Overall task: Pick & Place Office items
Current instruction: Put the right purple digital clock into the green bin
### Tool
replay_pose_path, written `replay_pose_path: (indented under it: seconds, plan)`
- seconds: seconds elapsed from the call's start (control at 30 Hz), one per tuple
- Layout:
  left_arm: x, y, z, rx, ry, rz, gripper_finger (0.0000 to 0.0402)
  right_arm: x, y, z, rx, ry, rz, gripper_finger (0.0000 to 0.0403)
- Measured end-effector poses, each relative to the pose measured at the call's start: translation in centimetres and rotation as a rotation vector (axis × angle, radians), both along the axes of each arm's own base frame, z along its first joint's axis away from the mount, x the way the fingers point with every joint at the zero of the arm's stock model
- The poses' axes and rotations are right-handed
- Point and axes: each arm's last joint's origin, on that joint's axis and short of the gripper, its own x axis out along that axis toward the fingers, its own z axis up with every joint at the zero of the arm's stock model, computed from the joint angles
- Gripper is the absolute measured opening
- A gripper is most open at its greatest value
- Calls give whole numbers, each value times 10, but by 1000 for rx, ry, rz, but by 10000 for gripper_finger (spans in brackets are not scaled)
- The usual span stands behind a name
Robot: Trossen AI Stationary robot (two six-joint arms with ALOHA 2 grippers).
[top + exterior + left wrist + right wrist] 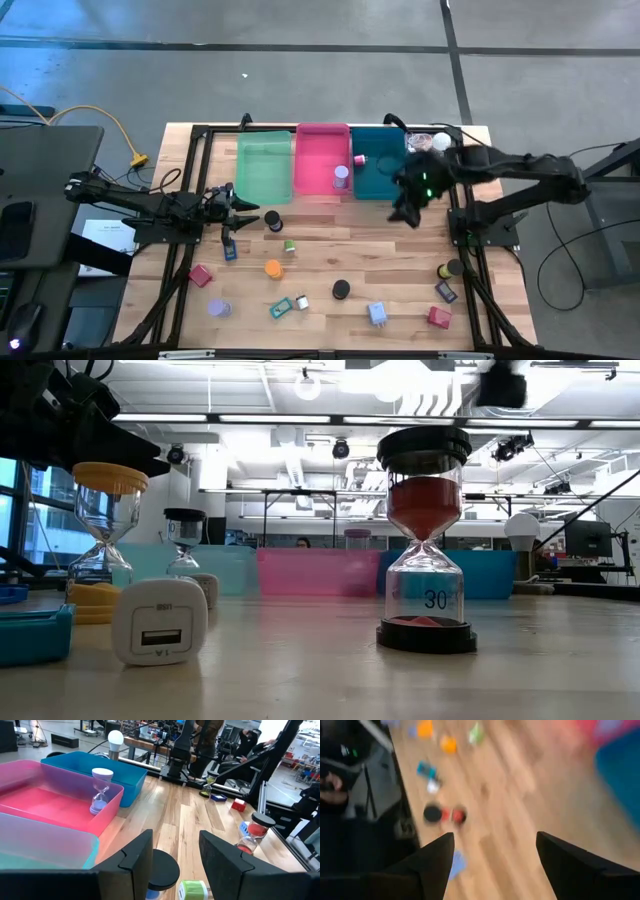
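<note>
Small office items lie scattered on the wooden table (330, 255): a black-capped hourglass (273, 221), a green piece (289, 245), an orange one (273, 268), a red block (200, 275) and a black-capped red hourglass (430, 550). A purple hourglass (341, 177) stands in the pink tray (322, 150). A small pink item (360, 159) lies in the teal tray (385, 175). My left gripper (250, 213) is level and open, just short of the black-capped hourglass (162, 870). My right gripper (405, 213) hangs open and holds nothing, above the table by the teal tray's near right corner.
A green tray (262, 165) stands left of the pink one. Along the near edge lie a blue block (377, 313), a red block (439, 317), a teal piece (280, 308) and a white charger (160, 622). A bulb and clear plastic (432, 141) sit to the right of the teal tray.
</note>
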Motion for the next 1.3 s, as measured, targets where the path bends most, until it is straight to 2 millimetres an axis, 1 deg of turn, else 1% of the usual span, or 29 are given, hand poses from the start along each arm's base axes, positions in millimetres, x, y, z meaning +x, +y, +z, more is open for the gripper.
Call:
replay_pose_path:
  seconds: [0.23,0.3,0.5,0.6,0.77,0.97,1.17,1.3]
  plan:
    - [0,0,0,-2,0,0,156,-5,58,-6,163,160,-89,272]
    - [0,0,0,-2,0,0,156,-10,75,-9,194,209,-149,272]
    - [0,0,0,-2,-1,1,156,-29,134,-20,336,394,-364,272]
    - [0,0,0,-2,0,1,156,-40,158,-28,351,452,-458,272]
    - [0,0,0,9,1,0,156,-49,189,-45,339,534,-569,272]
    - [0,0,0,9,1,0,156,-52,216,-70,300,676,-656,272]
    - [0,0,0,9,0,0,156,-45,225,-90,208,668,-669,272]
    - [0,0,0,9,0,0,156,-41,231,-102,196,714,-751,272]
